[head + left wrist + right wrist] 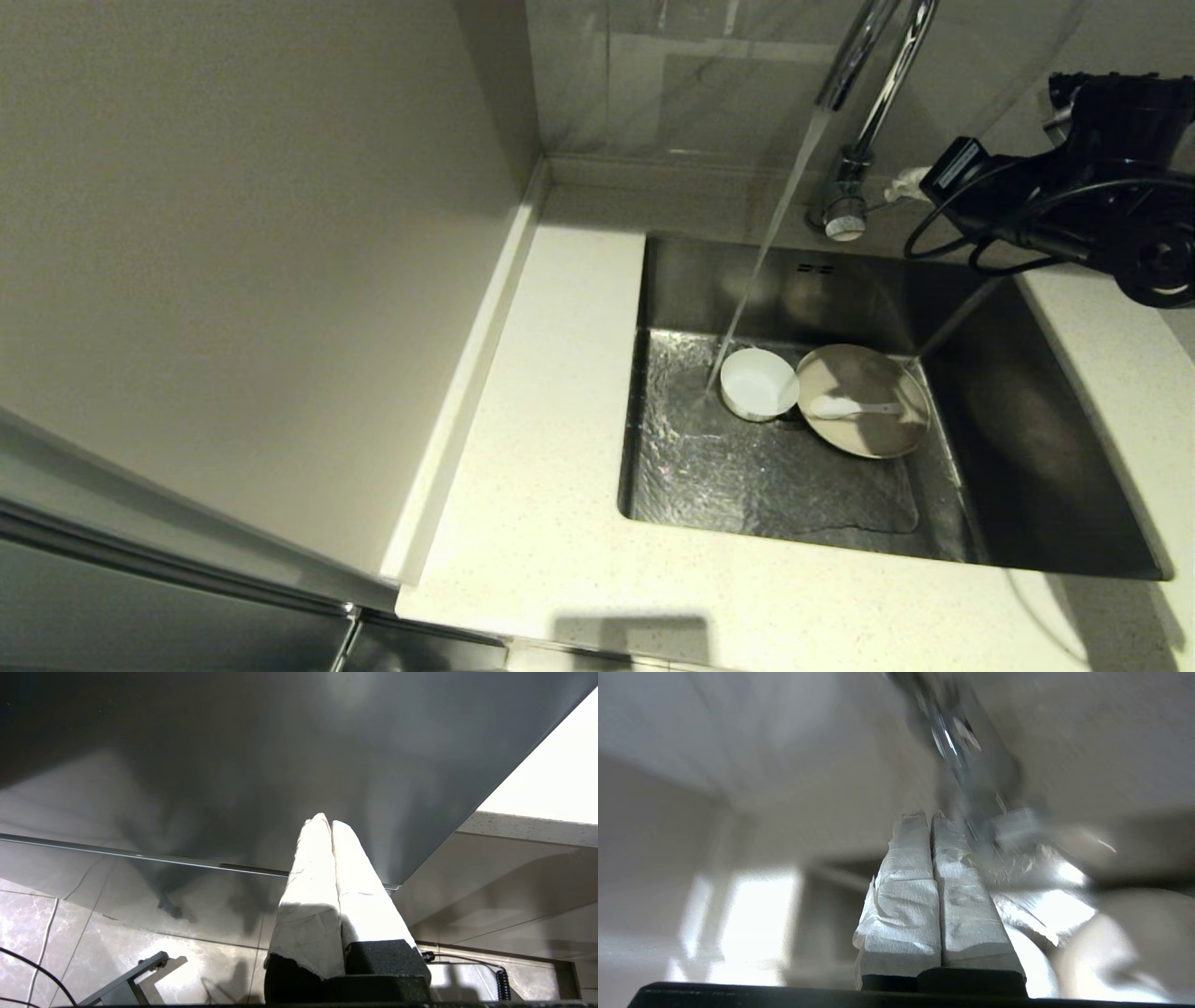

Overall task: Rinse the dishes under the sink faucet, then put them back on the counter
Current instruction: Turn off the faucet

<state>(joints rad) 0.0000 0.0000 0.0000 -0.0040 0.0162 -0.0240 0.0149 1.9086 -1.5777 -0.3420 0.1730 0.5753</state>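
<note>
1. Worktop [541, 467]: speckled off-white, surrounds sink.
2. Sink [1027, 448]: steel basin, centre-right of head view; water running.
3. Faucet [864, 112]: chrome, upper right.
4. Right pincer [930, 826]: fingers pressed together, empty, beside faucet.
5. Left pincer [327, 823]: closed, empty, parked.
6. Plate [864, 439]: in sink.
7. Bowl [758, 383]: touching plate's left.
8. Spoon [850, 407]: on plate.

We see a white bowl [758, 383], cream plate [864, 401], white spoon [850, 407], steel sink [1027, 439], and speckled off-white bench [541, 448].
</note>
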